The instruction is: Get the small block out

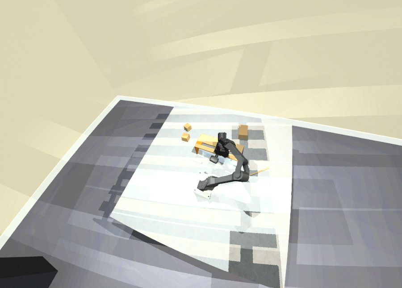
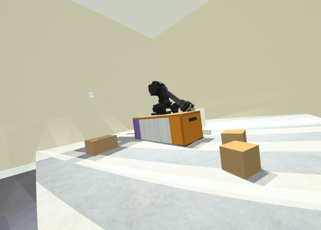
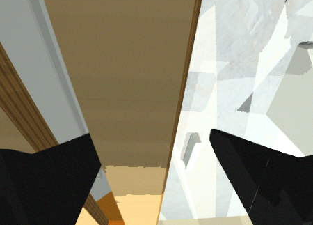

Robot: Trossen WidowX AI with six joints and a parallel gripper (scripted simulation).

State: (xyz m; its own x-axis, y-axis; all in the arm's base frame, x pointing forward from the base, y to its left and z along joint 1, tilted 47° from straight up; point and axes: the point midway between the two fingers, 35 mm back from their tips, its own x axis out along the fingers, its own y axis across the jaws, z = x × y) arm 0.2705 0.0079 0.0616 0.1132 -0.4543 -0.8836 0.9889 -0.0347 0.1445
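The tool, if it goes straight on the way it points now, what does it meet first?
Probably the box's brown top, which fills the gap between the open tool's fingers; depth is unclear.
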